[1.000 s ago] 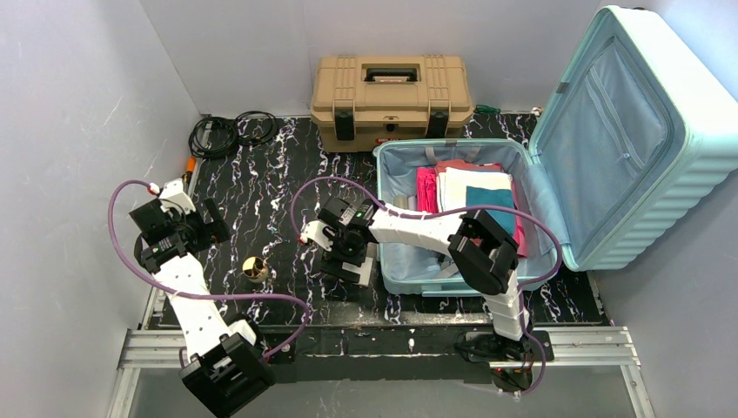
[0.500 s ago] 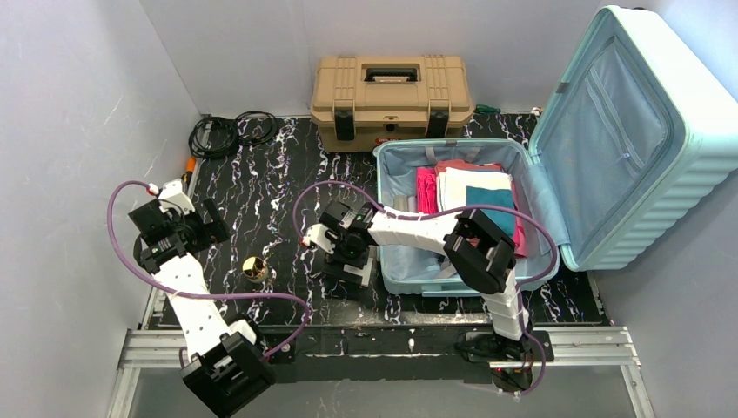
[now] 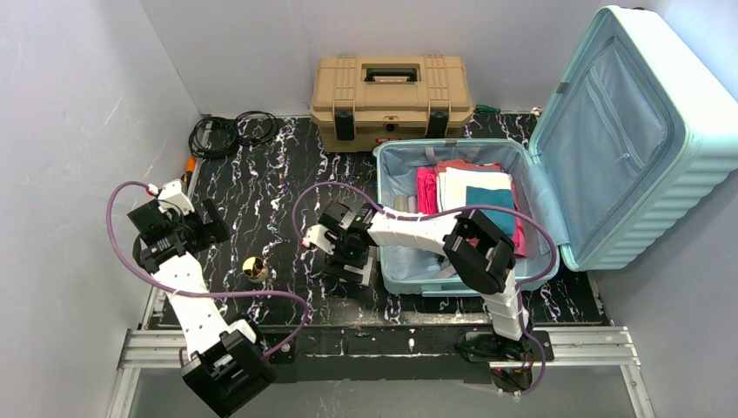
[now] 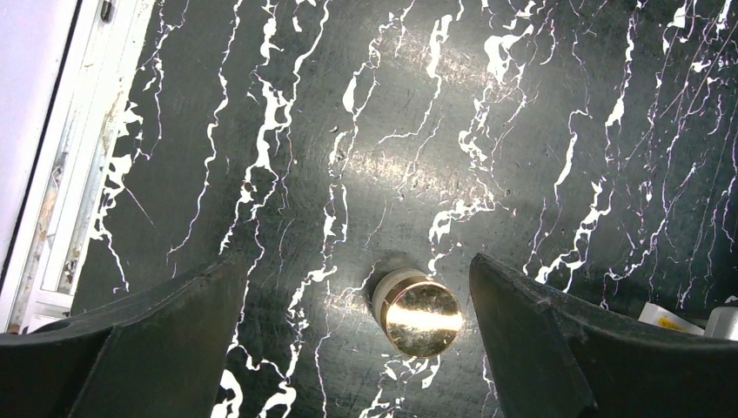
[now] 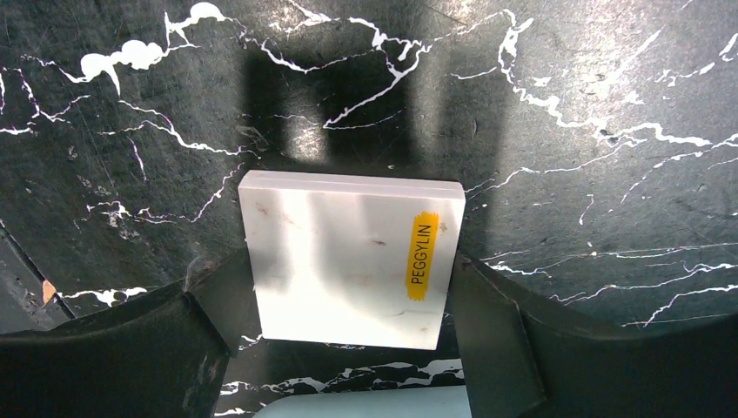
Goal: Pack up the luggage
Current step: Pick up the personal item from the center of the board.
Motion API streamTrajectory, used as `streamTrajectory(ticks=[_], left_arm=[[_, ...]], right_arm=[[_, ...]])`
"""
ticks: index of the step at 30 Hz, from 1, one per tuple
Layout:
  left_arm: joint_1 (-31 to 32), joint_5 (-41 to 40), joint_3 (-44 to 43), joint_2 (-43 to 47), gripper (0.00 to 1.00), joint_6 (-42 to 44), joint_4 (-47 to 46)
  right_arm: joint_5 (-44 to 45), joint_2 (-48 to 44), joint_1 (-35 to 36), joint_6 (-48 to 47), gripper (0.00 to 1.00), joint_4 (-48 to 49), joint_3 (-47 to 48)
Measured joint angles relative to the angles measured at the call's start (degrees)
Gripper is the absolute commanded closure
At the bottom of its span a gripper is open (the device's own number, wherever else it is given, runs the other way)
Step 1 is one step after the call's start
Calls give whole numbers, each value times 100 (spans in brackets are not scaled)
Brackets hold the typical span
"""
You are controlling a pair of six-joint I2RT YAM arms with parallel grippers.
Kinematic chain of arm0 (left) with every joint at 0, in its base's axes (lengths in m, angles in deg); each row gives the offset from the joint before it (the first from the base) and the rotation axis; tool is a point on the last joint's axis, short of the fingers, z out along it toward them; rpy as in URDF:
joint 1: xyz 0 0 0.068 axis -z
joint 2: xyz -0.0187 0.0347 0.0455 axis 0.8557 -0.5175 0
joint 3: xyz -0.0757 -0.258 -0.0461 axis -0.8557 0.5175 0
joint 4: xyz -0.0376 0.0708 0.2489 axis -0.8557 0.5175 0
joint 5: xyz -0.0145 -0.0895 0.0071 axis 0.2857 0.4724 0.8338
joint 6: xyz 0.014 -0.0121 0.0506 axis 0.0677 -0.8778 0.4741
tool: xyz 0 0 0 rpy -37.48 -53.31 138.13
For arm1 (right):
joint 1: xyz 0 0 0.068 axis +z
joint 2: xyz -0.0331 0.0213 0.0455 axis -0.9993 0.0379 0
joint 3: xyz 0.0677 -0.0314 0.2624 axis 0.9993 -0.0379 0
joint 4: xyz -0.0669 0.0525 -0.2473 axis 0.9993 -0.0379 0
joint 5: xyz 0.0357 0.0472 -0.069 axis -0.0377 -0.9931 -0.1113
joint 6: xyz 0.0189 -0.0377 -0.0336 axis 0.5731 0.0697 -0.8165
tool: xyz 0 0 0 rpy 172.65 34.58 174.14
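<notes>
The luggage (image 3: 609, 139) lies open on the right part of the black, white-veined tabletop (image 3: 261, 192). Its base is flat on the surface and its ribbed lid stands up and leans to the right, so the light blue lining shows. In the base there are folded clothes (image 3: 474, 196) in pink, cream and teal, stacked toward the far side. Behind the luggage, near the back wall, stands a tan toolbox (image 3: 392, 100) with black latches, and left of it lies a coil of black cables (image 3: 228, 132). The right arm reaches to the left across the near corner of the luggage, and its pincer (image 5: 348, 270) points down over a flat white box (image 5: 348, 235) with a yellow label (image 5: 421, 252) that reads PEGGYLIN. This box lies on the tabletop just beside the left wall of the luggage. The two fingers stand at the left and right edges of the box, very close to them, but I cannot tell if they already press on it or only frame it. The left pincer (image 4: 357, 261) is released, its fingers spread wide, and it hangs above a small round gold object (image 4: 422, 315) that stands on the tabletop between the fingers, nearer to the right one and touching neither.
</notes>
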Motion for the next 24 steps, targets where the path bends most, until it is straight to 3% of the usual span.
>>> streamTrajectory(ticks=[2,6,9,12,24], left_arm=[[0,11,0,-13,2,0,2],[-4,28,0,-20,2,0,2],[-11,42,0,-22,2,0,2],[-26,46,0,-22,2,0,4],[-42,63,0,-22,2,-2,33]], right_arm=[[26,0,17,-28,4,2,0],[256,-28,151,-179,2,107,-118],[302,-140,280,-243,8,249,-293],[339,-201,352,-284,30,334,-385],[553,-212,409,-625,31,-7,-79]])
